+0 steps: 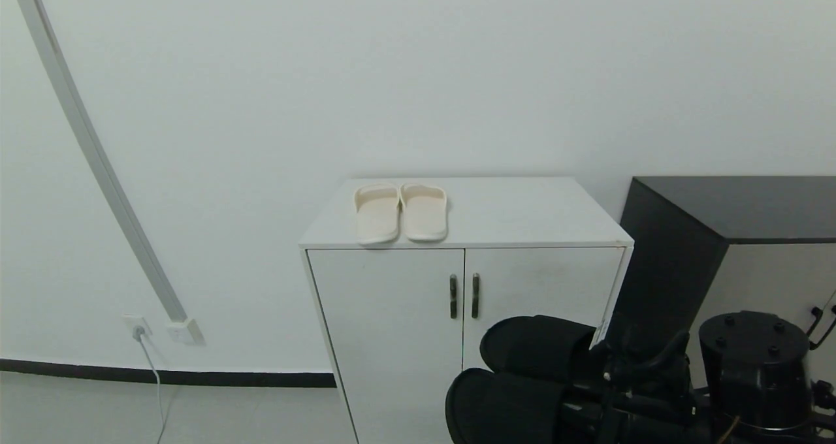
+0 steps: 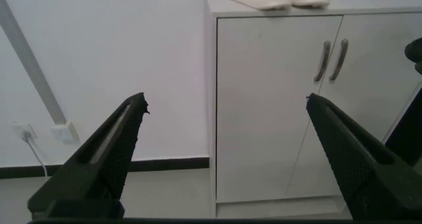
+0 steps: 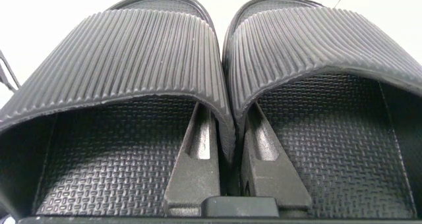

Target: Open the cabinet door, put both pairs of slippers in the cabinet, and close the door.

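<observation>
A white cabinet stands against the wall with both doors closed, and two dark handles meet at the middle. A cream pair of slippers lies on its top, toward the left. In front of the right door, low down, a black pair of slippers hangs from my right gripper. It is shut on the two inner side walls of the black slippers. My left gripper is open, empty and faces the cabinet from a distance. It also shows the handles.
A black-topped unit stands close to the cabinet's right side. A slanted conduit runs down the wall to a socket with a plugged cable at the left. Bare floor lies left of the cabinet.
</observation>
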Available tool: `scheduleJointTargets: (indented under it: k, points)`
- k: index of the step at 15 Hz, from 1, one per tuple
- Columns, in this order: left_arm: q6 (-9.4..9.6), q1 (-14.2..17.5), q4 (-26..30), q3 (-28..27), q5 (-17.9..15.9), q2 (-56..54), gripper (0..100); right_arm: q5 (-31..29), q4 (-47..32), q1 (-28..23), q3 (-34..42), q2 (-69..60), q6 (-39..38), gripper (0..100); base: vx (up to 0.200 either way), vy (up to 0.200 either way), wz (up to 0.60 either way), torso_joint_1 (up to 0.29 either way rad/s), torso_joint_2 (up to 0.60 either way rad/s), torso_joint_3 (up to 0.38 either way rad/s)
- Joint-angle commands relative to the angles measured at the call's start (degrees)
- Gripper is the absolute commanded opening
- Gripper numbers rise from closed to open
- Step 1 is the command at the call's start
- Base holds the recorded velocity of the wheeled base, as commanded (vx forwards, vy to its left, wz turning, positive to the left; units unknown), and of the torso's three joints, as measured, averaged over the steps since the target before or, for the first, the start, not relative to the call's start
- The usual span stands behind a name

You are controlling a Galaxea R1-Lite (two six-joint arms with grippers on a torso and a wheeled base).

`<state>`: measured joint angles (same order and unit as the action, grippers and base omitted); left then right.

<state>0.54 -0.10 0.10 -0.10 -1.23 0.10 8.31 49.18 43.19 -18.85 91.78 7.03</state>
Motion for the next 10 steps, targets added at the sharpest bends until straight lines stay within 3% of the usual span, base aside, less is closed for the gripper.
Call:
scheduleJointTargets:
  k: [1,10]
  points:
    - [-0.01,0.0,0.0,0.0,0.0,0.0,100,0.1,0.0,0.1,0.9,0.2,0.1,0,0.0,0.0,0.0,-0.212,0.54,0.32]
    - [-0.54,0.0,0.0,0.0,0.1,0.0,100,0.8,2.3,0.5,1.6,0.7,0.1,0,0.0,0.0,0.0,-0.184,0.51,0.32]
